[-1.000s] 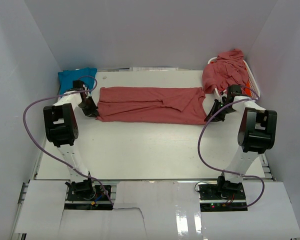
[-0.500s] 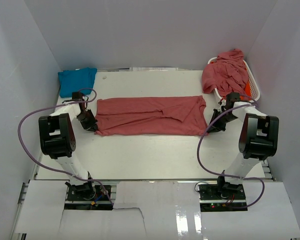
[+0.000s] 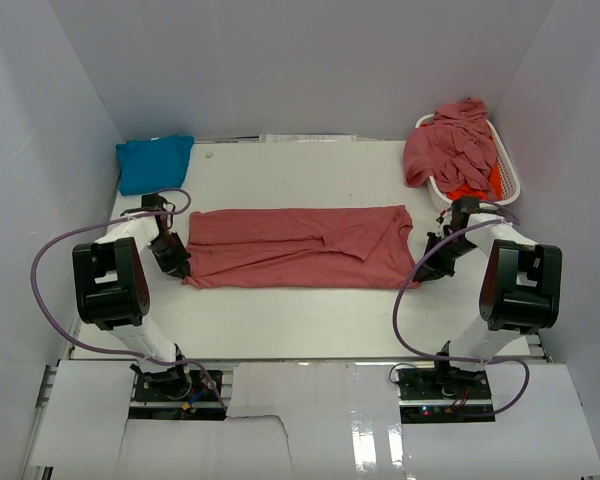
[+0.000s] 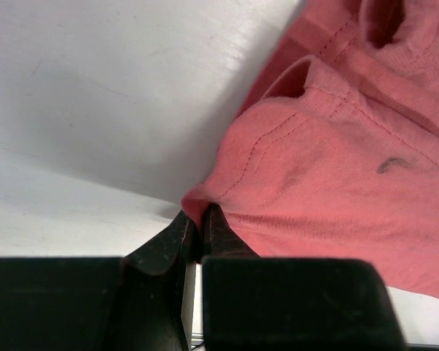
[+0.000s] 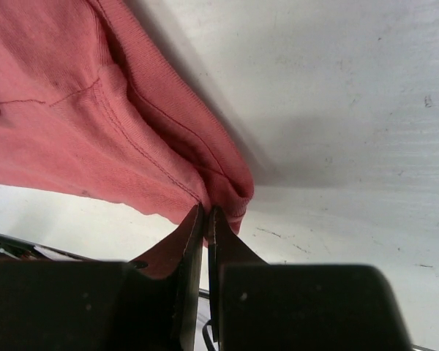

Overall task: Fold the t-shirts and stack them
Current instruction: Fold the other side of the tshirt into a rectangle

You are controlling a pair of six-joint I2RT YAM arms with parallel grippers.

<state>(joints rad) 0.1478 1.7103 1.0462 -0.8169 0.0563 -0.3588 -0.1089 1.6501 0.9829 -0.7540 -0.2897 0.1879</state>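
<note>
Bright, even light, soft shadows on the table (image 3: 280,320), glare on the near white boards (image 3: 380,440) (wrist foregrounds blurred)

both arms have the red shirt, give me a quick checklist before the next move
1. Left gripper shut on the red shirt at its left end: ok.
2. Right gripper shut on its right end: ok.
3. Shirt folded lengthwise into a long strip between them, a sleeve folded over in the middle: ok.
4. Both cloth layers caught in each pinch: cannot tell.
5. Blue shirt lying apart from the red one, far left: ok.
</note>
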